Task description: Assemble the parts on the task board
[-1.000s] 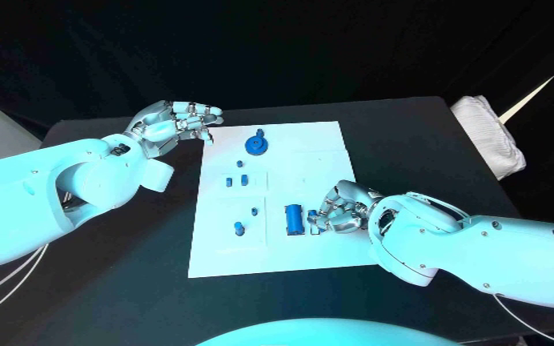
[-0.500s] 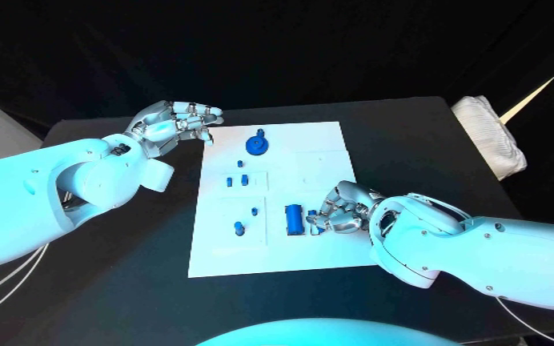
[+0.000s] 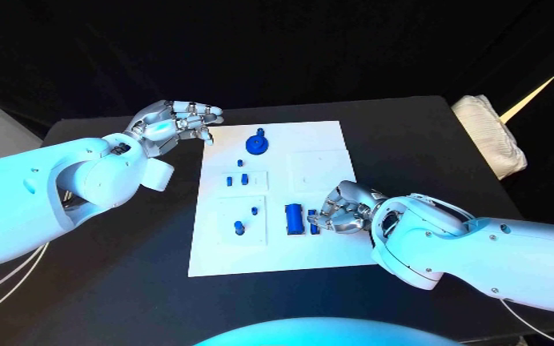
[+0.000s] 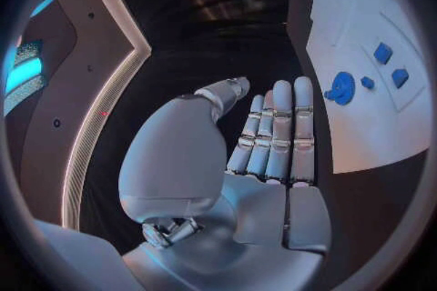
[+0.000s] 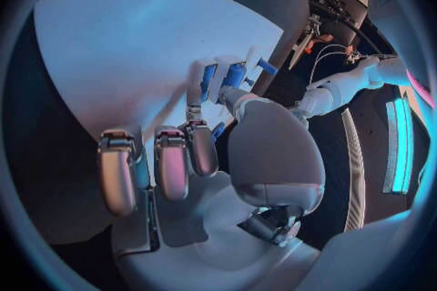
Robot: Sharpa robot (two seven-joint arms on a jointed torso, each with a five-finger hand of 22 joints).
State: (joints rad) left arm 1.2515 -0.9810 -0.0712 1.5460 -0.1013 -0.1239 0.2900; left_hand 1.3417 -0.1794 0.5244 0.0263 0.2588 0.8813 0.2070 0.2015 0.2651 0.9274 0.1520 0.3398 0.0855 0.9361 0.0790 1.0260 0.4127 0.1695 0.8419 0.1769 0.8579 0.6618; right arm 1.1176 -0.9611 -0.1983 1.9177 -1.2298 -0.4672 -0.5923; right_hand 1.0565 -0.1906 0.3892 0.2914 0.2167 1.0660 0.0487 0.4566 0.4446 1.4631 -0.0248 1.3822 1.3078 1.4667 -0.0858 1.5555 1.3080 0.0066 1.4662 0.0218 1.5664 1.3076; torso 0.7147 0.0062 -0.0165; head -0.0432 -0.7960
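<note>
Head view over 1 s showed little change: right hand (image 3: pixel 337 211) stayed pinching the small blue part (image 3: pixel 314 222) beside the blue cylinder (image 3: pixel 295 218) on the white task board (image 3: pixel 318 166), so seating seemed unfinished; left hand (image 3: pixel 173 122) stayed open, empty.

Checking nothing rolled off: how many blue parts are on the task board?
8 visible: round part, small one, pair, two near the bottom-left, cylinder, one at the right hand. Others may be hidden.

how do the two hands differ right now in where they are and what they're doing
The left hand sits off the task board, beside its far left corner; the right hand lies over the board's near right part. The left hand's fingers lie straight and together, holding nothing; the right hand's fingers reach to a small blue part beside the blue cylinder. Both are silver on white arms.
</note>
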